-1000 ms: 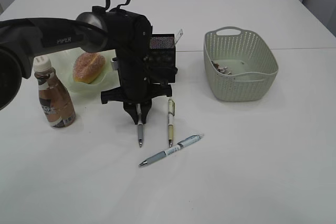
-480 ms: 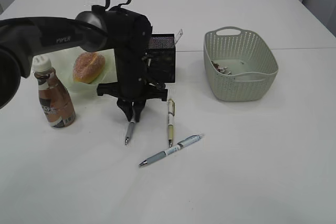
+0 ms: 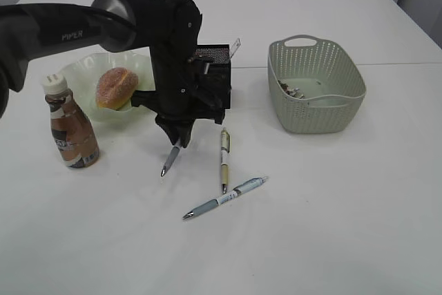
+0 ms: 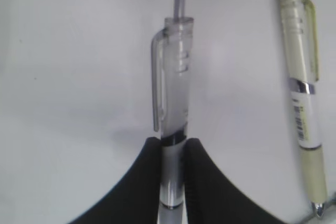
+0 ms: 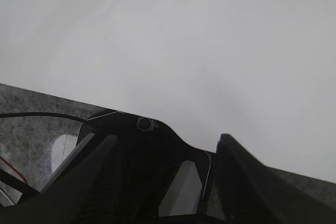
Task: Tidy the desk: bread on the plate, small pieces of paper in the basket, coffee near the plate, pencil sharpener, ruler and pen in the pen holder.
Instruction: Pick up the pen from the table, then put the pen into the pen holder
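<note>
At the left of the exterior frame, the brown plastic coffee bottle with its white cap (image 3: 69,126) stands just beside the pale green ruffled glass plate (image 3: 76,74), where the sugar-dusted golden bun (image 3: 115,88) already lies. Left of centre, the left gripper (image 3: 175,141) is clamped on a clear-barrelled pen with a grey grip (image 3: 170,158); over the past second the arm has risen and swung the pen from hanging straight down over the white desk (image 3: 331,240) to tilting down and left, its tip now clear of the surface. That suggests the carry toward the small black square mesh pen holder (image 3: 213,77), directly behind the arm with a clear ruler edge (image 3: 235,47) poking from it, is under way. The wrist view confirms the black fingers (image 4: 136,182) pinching the barrel below the clip. Two more pens wait at centre: a cream one (image 3: 224,159) and a blue-grey one (image 3: 226,198). At right, the grey-green perforated basket (image 3: 324,112) holds crumpled paper scraps (image 3: 290,90). The right gripper (image 5: 165,145), parked off the desk edge, hangs open and empty.
</note>
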`<state>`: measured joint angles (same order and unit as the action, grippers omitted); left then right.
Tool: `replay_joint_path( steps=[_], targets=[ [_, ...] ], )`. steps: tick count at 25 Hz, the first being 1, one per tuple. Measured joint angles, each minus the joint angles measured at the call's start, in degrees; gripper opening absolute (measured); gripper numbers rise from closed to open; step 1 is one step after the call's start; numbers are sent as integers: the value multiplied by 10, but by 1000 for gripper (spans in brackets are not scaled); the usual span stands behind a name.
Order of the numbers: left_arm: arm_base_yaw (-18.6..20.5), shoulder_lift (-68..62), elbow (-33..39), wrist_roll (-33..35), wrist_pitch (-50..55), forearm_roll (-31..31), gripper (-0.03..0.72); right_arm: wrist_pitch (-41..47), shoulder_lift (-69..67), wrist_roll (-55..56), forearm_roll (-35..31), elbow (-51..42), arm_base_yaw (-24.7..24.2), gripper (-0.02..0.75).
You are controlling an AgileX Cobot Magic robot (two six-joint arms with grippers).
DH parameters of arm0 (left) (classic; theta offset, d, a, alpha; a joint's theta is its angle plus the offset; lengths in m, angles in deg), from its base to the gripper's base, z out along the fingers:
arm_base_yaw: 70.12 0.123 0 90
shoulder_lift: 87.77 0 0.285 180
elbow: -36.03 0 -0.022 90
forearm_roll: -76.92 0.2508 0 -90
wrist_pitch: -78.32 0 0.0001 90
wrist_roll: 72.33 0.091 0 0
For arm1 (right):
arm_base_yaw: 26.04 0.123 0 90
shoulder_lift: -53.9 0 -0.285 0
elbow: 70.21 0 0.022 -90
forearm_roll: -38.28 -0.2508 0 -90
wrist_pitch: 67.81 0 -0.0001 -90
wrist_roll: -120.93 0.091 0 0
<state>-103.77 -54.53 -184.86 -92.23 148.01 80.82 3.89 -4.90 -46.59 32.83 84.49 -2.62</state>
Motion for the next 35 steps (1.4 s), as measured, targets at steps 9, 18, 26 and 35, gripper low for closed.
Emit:
replay_joint_path(
  steps=[9, 18, 26, 35],
  targets=[
    [-2, 47, 0, 5, 1, 2, 64, 0, 0, 0, 2, 0, 0, 448],
    [-2, 118, 0, 5, 4, 45, 64, 0, 0, 0, 5, 0, 0, 449],
    [-16, 177, 0, 5, -41, 54, 64, 0, 0, 0, 5, 0, 0, 448],
    [-21, 211, 0, 1, -168, 85, 64, 0, 0, 0, 8, 0, 0, 448]
  ],
)
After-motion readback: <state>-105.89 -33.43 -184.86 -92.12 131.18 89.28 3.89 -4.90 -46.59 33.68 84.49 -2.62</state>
